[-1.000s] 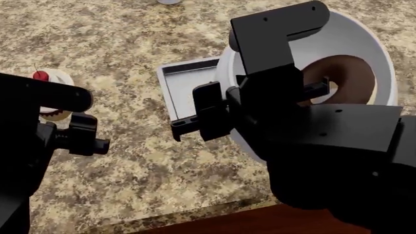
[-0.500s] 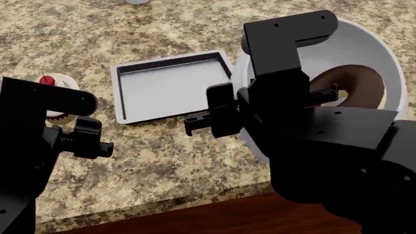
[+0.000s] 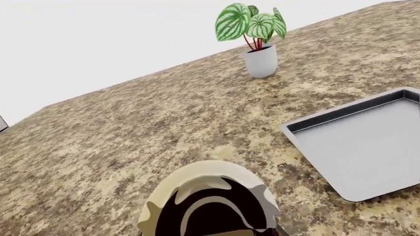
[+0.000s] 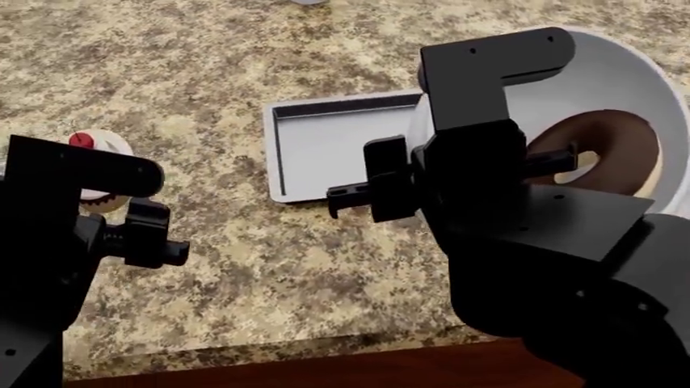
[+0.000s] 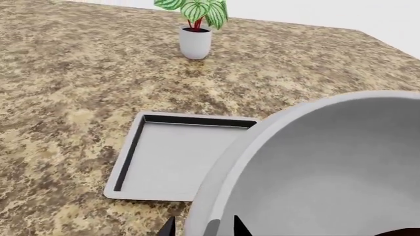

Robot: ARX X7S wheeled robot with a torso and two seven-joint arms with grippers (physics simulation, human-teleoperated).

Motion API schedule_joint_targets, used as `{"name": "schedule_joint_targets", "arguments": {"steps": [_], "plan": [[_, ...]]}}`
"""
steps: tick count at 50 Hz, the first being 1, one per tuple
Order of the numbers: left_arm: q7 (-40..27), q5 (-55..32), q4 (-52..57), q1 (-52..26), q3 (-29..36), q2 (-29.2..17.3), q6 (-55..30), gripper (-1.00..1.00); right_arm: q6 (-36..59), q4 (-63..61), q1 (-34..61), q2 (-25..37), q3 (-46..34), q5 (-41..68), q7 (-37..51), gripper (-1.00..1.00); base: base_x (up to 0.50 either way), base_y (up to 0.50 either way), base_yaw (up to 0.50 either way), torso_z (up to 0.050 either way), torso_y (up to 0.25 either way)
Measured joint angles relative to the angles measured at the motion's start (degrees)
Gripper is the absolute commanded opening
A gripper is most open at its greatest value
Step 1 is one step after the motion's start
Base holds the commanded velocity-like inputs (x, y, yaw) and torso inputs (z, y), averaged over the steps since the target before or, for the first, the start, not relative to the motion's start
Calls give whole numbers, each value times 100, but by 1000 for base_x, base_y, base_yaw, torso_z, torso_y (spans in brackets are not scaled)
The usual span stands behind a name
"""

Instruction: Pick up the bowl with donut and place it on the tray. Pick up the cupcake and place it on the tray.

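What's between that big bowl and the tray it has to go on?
Nothing visible. The tray is bare, and the bowl with its donut is held in the right claw by the tray's edge.

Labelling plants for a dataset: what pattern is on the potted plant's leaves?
Green with pale stripes, clearest in the left wrist view.

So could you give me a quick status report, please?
Right gripper clamped on bowl rim, donut inside, over the tray's edge. Left gripper state unclear, cupcake waiting on counter. Nothing blocking.
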Motion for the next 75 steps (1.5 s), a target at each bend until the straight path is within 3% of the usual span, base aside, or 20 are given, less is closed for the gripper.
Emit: {"name": "schedule_joint_targets", "arguments": {"steps": [39,60,75], "plan": [[-117,-121,-28,-21,129,-37,14,-100,124,-345,-4,76,121,569,-350,-100,0,0,500,0,1],[-181,-182,-60,-18,206,-46,52,-100,131,-698,80,86,168,820,-721,-100,376,-359,0,0,1],[-232,-250,217,-28,189,-86,-144,-100,162,-705,182,78,288,1048,-461,-100,37,-298,0,0,1]]}}
